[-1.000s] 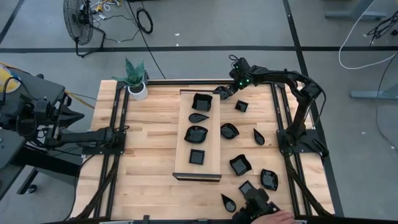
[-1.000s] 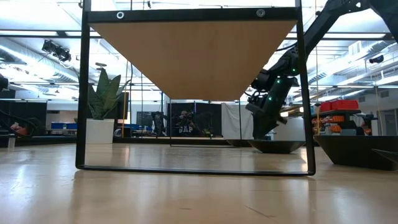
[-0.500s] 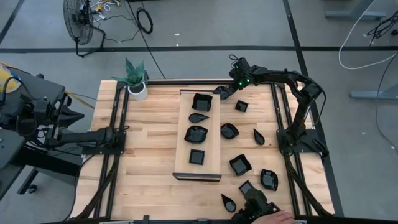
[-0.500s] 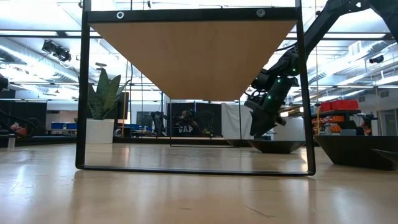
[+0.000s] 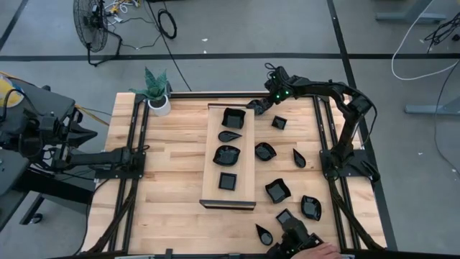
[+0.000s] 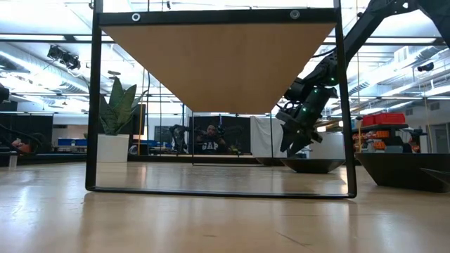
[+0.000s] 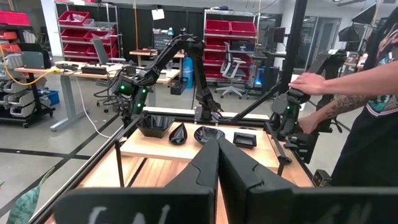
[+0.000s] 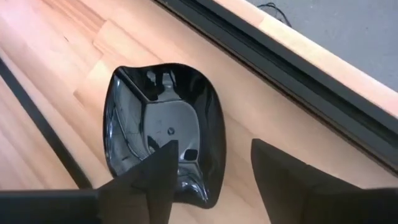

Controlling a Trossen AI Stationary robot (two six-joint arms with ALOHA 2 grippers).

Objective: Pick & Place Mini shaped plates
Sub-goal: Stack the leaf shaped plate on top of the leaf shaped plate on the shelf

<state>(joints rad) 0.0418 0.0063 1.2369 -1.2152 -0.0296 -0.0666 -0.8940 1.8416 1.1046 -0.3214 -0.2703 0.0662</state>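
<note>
Several glossy black mini plates lie on the long pale wooden board and on the table to its right. One wavy-rimmed dish rests on its base near the table's far edge, beside the board's far right corner; it also shows in the low view. My right gripper is open and hangs a little above this dish, one finger over its bowl and one beyond its rim. My left gripper is shut and empty at the table's left edge.
A white pot with a green plant stands at the far left corner. Black frame rails run along the table's sides. A person's hand holds a dark device at the near edge, beside plates.
My right gripper has opened its fingers above the wavy-rimmed dish, staying near the table's far edge. The dish lies on the table where it was.
</note>
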